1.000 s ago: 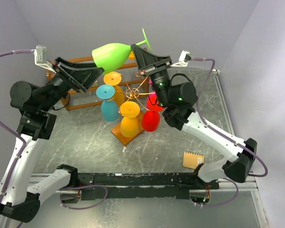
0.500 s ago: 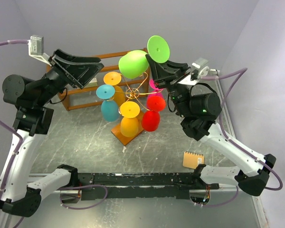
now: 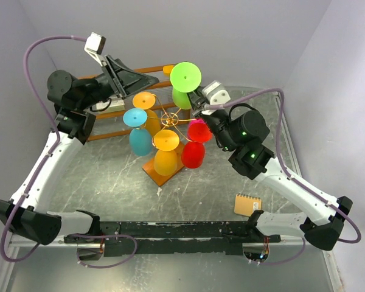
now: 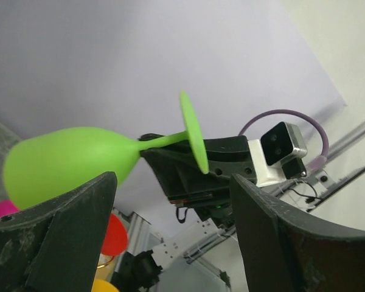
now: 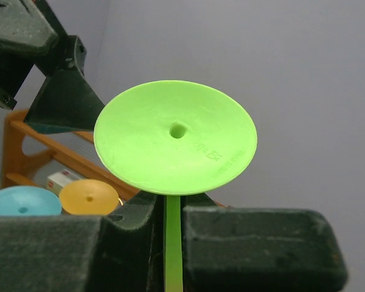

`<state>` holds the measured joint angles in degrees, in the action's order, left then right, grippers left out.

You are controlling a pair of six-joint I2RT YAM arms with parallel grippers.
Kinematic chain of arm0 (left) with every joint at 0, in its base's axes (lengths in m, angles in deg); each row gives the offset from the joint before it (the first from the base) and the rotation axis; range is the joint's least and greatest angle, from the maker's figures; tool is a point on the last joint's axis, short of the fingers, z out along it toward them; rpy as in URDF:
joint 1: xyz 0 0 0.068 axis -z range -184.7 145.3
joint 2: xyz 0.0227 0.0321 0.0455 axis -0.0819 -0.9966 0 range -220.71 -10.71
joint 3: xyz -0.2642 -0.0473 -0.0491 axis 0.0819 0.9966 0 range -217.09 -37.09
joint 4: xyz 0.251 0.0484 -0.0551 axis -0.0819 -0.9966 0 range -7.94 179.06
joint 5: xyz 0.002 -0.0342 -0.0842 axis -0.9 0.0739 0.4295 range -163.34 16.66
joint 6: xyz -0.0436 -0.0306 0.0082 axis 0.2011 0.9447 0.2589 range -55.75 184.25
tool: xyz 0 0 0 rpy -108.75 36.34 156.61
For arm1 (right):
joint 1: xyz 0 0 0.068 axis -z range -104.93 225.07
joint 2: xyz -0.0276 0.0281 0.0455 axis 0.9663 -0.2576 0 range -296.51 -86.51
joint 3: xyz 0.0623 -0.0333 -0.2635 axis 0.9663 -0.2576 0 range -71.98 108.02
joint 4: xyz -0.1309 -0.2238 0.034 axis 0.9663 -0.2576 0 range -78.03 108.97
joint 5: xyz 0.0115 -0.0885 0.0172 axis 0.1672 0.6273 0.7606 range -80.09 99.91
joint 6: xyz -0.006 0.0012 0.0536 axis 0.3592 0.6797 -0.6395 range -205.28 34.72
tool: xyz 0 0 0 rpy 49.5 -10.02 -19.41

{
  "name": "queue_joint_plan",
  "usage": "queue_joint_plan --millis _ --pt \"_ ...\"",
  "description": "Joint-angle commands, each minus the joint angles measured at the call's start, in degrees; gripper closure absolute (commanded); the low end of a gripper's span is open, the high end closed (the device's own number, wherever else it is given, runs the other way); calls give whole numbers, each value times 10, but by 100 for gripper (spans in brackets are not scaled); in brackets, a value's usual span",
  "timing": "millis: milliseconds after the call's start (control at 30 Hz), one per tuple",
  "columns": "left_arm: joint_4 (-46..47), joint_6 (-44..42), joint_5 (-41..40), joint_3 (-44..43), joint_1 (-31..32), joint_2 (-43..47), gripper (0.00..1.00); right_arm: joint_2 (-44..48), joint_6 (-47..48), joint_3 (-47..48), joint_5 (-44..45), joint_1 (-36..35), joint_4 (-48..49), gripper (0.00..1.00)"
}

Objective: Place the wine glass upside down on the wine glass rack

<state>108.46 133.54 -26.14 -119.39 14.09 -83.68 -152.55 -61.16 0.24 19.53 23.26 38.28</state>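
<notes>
The green wine glass (image 3: pixel 185 78) hangs foot up and bowl down over the back of the wine glass rack (image 3: pixel 169 118), a gold wire stand on an orange-brown base (image 3: pixel 151 170). My right gripper (image 3: pixel 198 102) is shut on its thin stem (image 5: pixel 173 243), just under the round foot (image 5: pixel 175 146). The left wrist view shows the bowl (image 4: pixel 67 161) pointing left and the foot (image 4: pixel 193 137) against the right gripper's black fingers (image 4: pixel 194 173). My left gripper (image 3: pixel 147 79) stands open to the left of the glass and touches nothing; its fingers (image 4: pixel 67 237) are wide apart.
Teal (image 3: pixel 139 131), yellow (image 3: pixel 166 152), red (image 3: pixel 193 152), orange (image 3: pixel 145 101) and pink glasses hang upside down on the rack. A brown slatted wooden shelf (image 3: pixel 109 125) stands behind it, with a small white box (image 5: pixel 64 178) on it. A small notebook (image 3: pixel 247 204) lies at front right.
The right gripper has turned the green glass from lying sideways to foot up and brought it down over the rack. The left arm has swung right.
</notes>
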Motion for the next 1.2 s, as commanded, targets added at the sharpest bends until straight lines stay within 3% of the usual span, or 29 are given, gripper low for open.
queue_joint_plan --millis 0,100,233,533,633,833,1033,1167 --pt "9 -3 14 -34 44 -13 15 0 66 16 -11 0 -29 100" --pt "-21 -19 6 -53 63 -30 18 -6 82 19 -29 0 -41 100" --pt "-40 -23 -6 -59 69 -36 30 -6 93 13 -46 0 -39 100" --pt "-56 -14 -6 -66 69 -48 71 -1 103 12 -74 0 -44 100" --pt "-55 -10 -5 -68 70 -50 92 1 100 11 -71 1 -44 100" --pt "-48 -12 -4 -76 70 -49 93 16 66 2 -32 1 -29 100" --pt "-53 -32 -11 -91 70 -44 93 47 23 -8 -5 0 -60 53" --pt "-62 -46 -21 -97 70 -42 93 79 -25 -27 -5 1 -90 38"
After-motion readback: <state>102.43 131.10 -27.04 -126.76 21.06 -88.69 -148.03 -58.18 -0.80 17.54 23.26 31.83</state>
